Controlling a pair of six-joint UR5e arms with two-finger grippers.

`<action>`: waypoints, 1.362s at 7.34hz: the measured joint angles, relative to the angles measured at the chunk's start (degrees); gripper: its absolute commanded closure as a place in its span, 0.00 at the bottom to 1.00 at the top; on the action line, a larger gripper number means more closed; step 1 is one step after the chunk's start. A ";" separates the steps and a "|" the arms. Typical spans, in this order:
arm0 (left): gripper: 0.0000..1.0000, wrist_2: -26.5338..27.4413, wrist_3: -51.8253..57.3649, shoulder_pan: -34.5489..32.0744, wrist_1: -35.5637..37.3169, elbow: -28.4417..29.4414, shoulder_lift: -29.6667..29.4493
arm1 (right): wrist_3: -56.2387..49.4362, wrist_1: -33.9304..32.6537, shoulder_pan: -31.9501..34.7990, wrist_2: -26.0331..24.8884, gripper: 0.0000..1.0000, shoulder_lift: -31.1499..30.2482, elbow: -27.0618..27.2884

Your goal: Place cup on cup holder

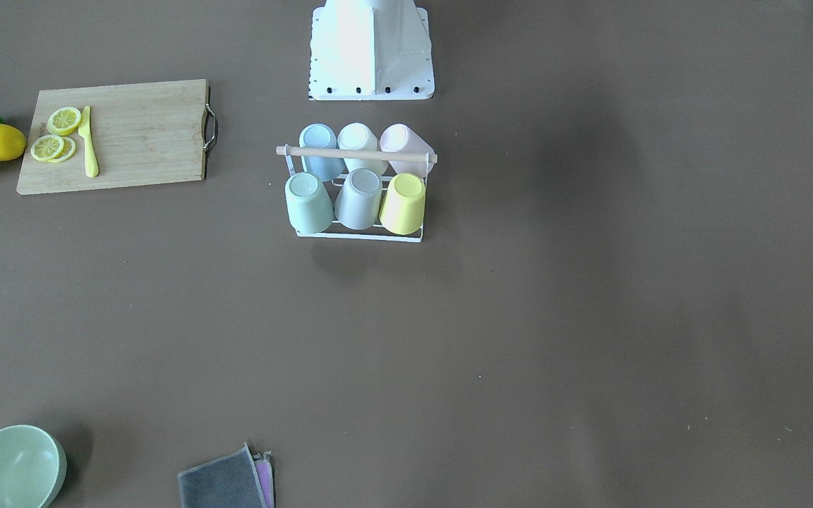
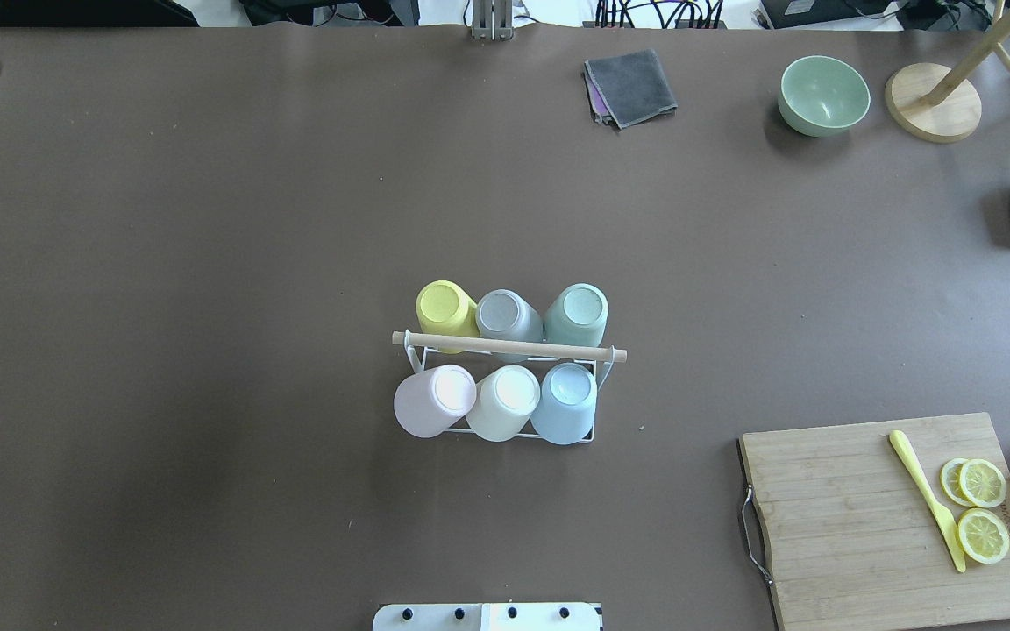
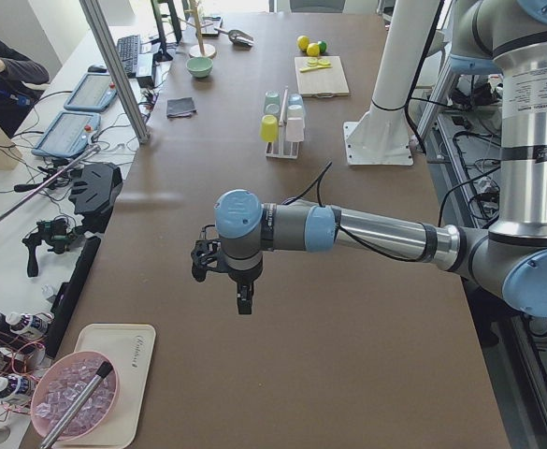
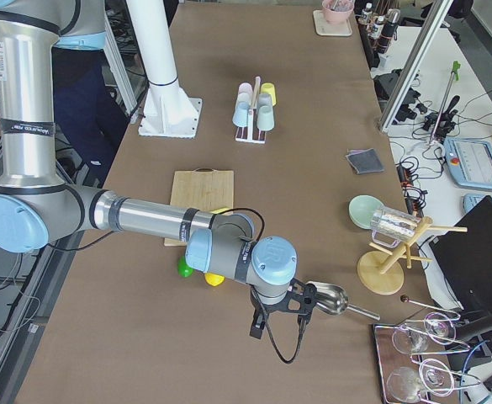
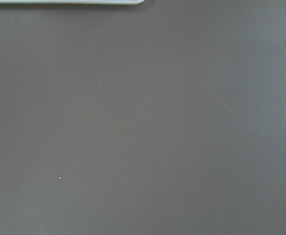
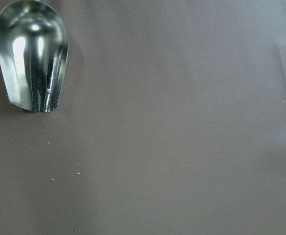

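Since every cup in sight is sitting upside down on the cup holder (image 2: 509, 347), the placing step is looking finished rather than under way. The holder is standing in the middle of the table (image 2: 207, 263), just ahead of the robot's base.

In its near row, the pink cup (image 2: 430, 405), the cream cup (image 2: 505, 403) and the blue cup (image 2: 565, 405) are leaning over their prongs side by side. In the far row, the yellow cup (image 2: 445, 309), the grey cup (image 2: 509, 315) and the green cup (image 2: 577, 314) are doing the same. No prong is showing free, and no loose cup is showing in any view.

Farther out, at the table's two ends and well apart from the holder, the left jaws are hanging over bare table. The right jaws are hanging near a metal scoop (image 6: 33, 58). Only the side cameras are catching them, so I cannot tell whether either pair is spread or pressed together, though no cup is showing at either.

By my judgement the next move is calling for no new grasp. It is only asking that both arms keep away from the loaded holder, since a brush could be knocking a tilted cup off its prong.
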 measured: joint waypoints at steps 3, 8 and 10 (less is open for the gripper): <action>0.01 -0.03 0.00 -0.18 -0.02 -0.34 -0.03 | 0.71 -2.01 -2.46 -0.84 0.00 2.81 0.09; 0.01 -0.05 0.02 -0.25 -0.13 -0.56 0.01 | 4.55 0.36 -4.84 -0.50 0.00 3.87 1.97; 0.01 -0.11 0.08 -0.29 -0.13 -0.80 -0.01 | 4.39 0.66 -4.95 -0.32 0.00 3.47 3.90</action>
